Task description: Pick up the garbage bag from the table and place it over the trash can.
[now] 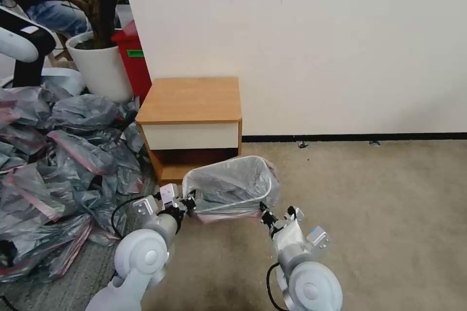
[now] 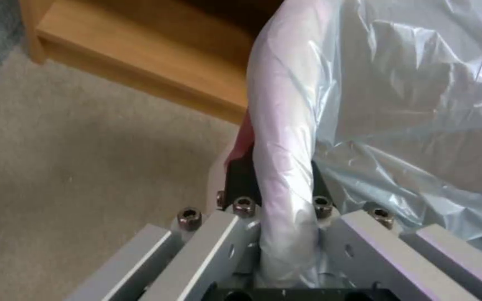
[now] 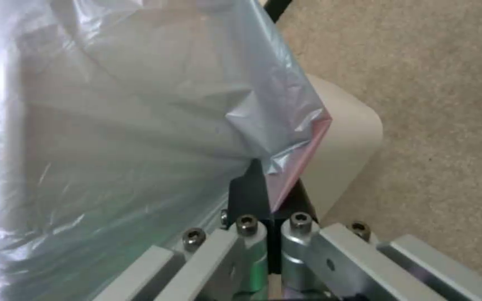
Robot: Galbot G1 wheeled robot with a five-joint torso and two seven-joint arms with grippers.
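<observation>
The garbage bag (image 1: 233, 180), thin grey plastic with a pink band, is draped over the trash can (image 3: 348, 133), which stands on the carpet in front of the table (image 1: 189, 99). My left gripper (image 1: 190, 201) is at the can's near-left corner. In the left wrist view the left gripper (image 2: 277, 167) has its black fingers (image 2: 240, 175) clamped on the bag-wrapped rim. My right gripper (image 1: 265, 216) is at the near-right corner. The right wrist view shows the right gripper (image 3: 269, 184) pinching the bag's pink edge (image 3: 302, 154) just outside the cream wall.
A big heap of grey bags (image 1: 58, 165) covers the floor to the left. Behind it stand a white plant pot (image 1: 99, 65) and a red box (image 1: 131, 56). The wall runs behind the table. Open carpet (image 1: 379, 214) lies to the right.
</observation>
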